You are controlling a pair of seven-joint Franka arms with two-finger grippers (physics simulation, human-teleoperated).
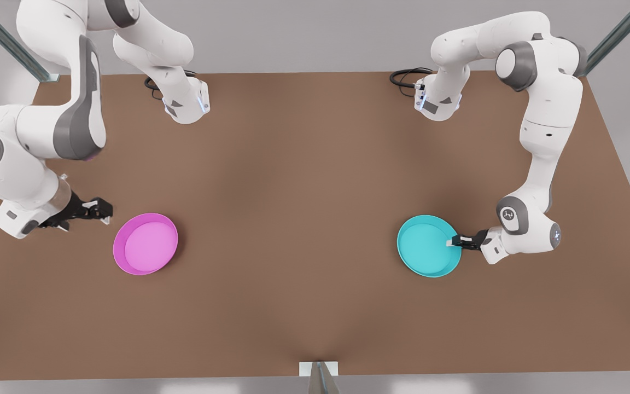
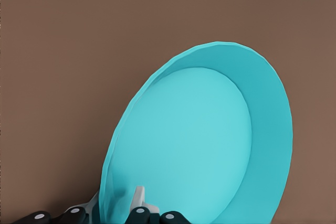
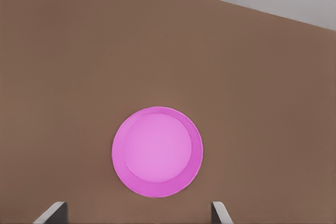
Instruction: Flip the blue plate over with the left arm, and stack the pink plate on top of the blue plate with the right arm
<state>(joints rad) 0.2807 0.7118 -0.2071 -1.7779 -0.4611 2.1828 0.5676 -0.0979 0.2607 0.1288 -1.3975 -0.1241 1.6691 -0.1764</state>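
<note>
The blue plate (image 1: 427,245) lies open side up on the brown table, toward the front view's right. My left gripper (image 1: 453,241) reaches in low from the right and is shut on its rim; in the left wrist view the blue plate (image 2: 205,140) looms close, with one finger (image 2: 138,199) inside the rim and the other outside. The pink plate (image 1: 145,243) rests flat, open side up, toward the front view's left. My right gripper (image 1: 103,212) hovers just left of it, open and holding nothing. The right wrist view shows the pink plate (image 3: 157,151) beyond the spread fingertips (image 3: 53,211).
The brown table (image 1: 304,191) is bare between the two plates. Black cables (image 1: 405,77) coil by the arm bases at the back. A small metal bracket (image 1: 319,370) sits at the middle of the front edge.
</note>
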